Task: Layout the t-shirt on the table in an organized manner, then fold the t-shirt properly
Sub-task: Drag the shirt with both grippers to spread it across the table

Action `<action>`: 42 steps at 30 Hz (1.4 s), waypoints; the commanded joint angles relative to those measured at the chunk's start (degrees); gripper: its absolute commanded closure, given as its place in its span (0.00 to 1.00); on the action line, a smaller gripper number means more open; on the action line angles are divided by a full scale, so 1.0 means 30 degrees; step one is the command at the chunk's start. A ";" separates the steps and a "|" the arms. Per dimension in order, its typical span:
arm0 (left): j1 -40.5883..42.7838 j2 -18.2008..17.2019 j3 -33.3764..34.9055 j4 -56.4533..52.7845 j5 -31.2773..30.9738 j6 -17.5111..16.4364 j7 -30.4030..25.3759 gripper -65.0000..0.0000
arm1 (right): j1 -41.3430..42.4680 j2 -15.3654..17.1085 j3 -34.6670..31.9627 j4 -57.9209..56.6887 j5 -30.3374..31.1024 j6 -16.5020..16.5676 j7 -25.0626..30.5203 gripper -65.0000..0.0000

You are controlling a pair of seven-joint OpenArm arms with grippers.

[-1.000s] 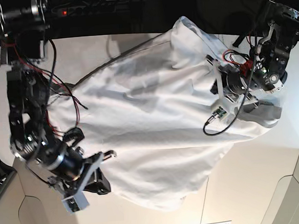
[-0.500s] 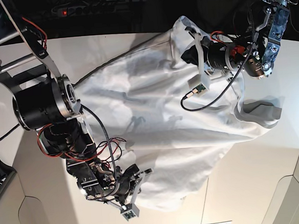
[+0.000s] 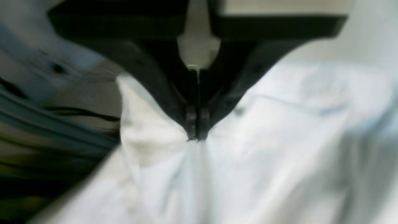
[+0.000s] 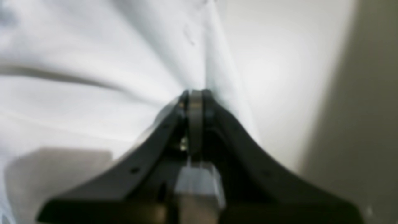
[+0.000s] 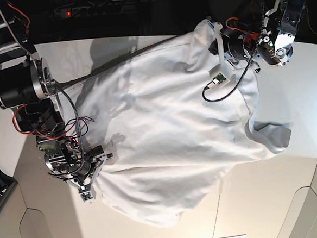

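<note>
Both wrist views, though blurred, show what the base view hides: the left gripper [image 3: 196,137] and the right gripper [image 4: 195,93] each appear clamped on a pinch of the t-shirt [image 5: 164,129]. From the base view, the shirt sprawls wrinkled across the table [image 5: 304,98], one sleeve at four o'clock.

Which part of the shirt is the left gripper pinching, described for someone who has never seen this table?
Start from the off-white table and the white t-shirt spread over it. Follow the cloth to its far corner on the base view's right, under the arm trailing a looped black cable. There the left gripper is shut on a raised peak of fabric; the right gripper clamps the opposite edge.
</note>
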 commanded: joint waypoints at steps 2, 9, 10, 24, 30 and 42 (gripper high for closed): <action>-0.0015 -0.0692 -0.0160 0.0000 0.2878 0.1588 0.0270 1.00 | -0.0175 0.0787 0.0248 -0.0029 -0.0481 -0.1377 -0.1566 1.00; -0.0612 -0.1625 -0.0160 -0.0022 0.9027 0.6375 -0.0408 1.00 | -0.0517 0.1027 0.2397 0.0299 0.0036 -0.2769 -0.2091 1.00; -0.0758 -0.1690 -0.0160 -0.0022 0.9406 0.6615 -0.0408 1.00 | -0.0510 0.0984 0.2645 0.0619 0.0459 -0.2703 -0.2091 1.00; -0.2586 -0.1326 -0.0160 -0.0007 0.9085 0.6550 -0.4597 1.00 | -0.0517 0.0940 0.3016 1.1752 0.1537 -0.0714 -0.6135 0.81; -0.6339 0.0612 -0.0160 -0.0015 0.5246 0.4029 -0.5348 1.00 | -0.0510 0.0940 0.3024 1.4469 0.0874 -0.1464 -0.7541 0.81; -1.1009 0.5523 -0.0153 -0.5297 0.1902 0.0976 -0.6186 0.53 | -0.0517 0.1610 0.3024 0.9726 -0.0991 -0.3133 -0.7140 0.75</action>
